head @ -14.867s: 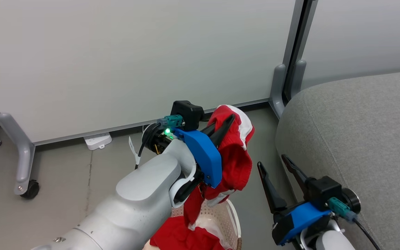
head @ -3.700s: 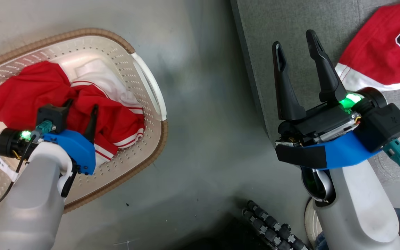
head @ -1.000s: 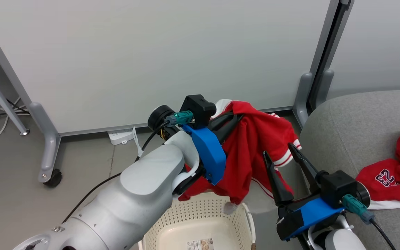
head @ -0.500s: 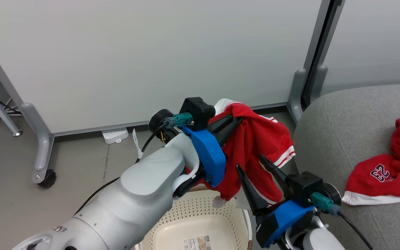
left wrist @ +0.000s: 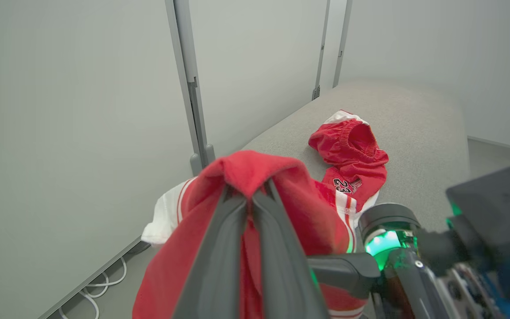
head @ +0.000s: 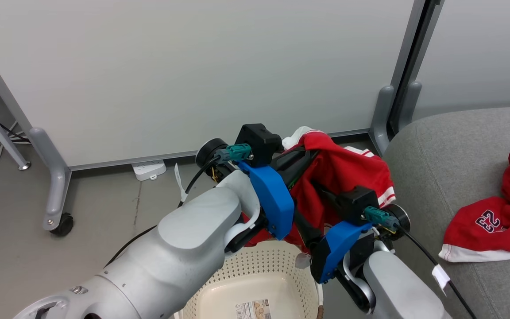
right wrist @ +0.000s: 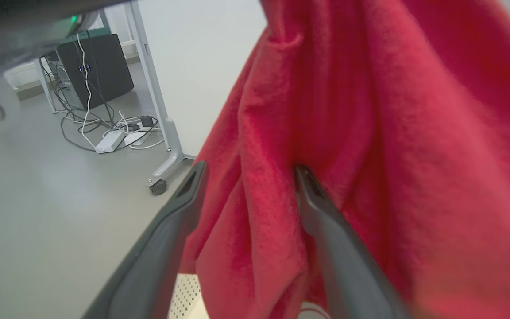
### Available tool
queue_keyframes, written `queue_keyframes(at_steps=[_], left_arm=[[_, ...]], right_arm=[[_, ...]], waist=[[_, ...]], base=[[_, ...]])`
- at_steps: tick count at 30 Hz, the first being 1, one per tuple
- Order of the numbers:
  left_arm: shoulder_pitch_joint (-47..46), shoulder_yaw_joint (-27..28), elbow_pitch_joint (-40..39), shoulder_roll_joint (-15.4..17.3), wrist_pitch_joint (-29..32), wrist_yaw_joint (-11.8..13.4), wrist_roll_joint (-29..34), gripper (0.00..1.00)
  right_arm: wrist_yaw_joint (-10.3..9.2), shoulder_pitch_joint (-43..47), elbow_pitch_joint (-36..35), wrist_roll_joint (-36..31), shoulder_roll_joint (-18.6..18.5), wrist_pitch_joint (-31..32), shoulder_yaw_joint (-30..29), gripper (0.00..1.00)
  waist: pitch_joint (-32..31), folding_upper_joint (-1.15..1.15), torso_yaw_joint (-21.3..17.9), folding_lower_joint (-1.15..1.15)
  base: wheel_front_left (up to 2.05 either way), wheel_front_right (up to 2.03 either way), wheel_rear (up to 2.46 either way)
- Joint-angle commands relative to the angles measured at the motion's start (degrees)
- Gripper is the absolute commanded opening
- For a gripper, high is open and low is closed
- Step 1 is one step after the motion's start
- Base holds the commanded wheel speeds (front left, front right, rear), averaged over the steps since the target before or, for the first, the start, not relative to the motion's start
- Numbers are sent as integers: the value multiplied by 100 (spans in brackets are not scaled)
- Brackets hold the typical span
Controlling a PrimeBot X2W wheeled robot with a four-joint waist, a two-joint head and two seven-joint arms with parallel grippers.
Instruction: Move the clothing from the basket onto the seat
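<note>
We've got L hand (left wrist: 247, 192) clamped on the red sports garment (head: 348, 170) above the basket (head: 255, 266). R hand (right wrist: 250, 170) is apart, straddling a fold. If L's pinch slips, it drops short of the sofa (head: 458, 146).

Dark number 23 (head: 488, 220), outlined white, on red garment (head: 472, 237) lying on grey sofa (head: 450, 150). Label (head: 253, 309) on basket (head: 259, 270) base: print too small to read.

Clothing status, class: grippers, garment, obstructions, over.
Left gripper shut on red garment, hanging above basket. Right gripper open, fingers astride a hanging fold. Numbered garment already on seat. Nothing seen between red garment and seat.
</note>
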Motion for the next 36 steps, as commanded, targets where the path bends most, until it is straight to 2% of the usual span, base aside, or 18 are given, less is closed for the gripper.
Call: queue_keyframes(at_steps=[1,2,3,4,13,36], left_arm=[[-80,-15,-23,8,9,25,-15,0],[-79,-23,-30,8,6,24,-32,0],[-82,-29,-39,7,3,24,-37,0],[-79,-36,-53,7,0,23,-50,0],[-61,-67,-42,7,-21,33,-108,0],[-23,-85,128,7,-85,1,-163,0]], right_arm=[[-2,-188,172,33,-6,-41,50,100],[-2,-261,304,44,-7,-71,51,82],[-2,-332,414,60,-7,-102,62,18],[-2,-403,522,73,-4,-130,87,0],[-2,-697,1101,202,-6,-357,237,0],[-2,-843,1456,480,-5,-652,569,0]], waist=[[0,0,1,-1],[0,0,1,-1],[-2,0,4,-1],[-4,0,6,-1],[-28,0,-37,-1],[-9,0,-178,-1]], base=[[0,0,0],[0,0,0],[0,0,0],[0,0,0],[0,0,0],[0,0,0]])
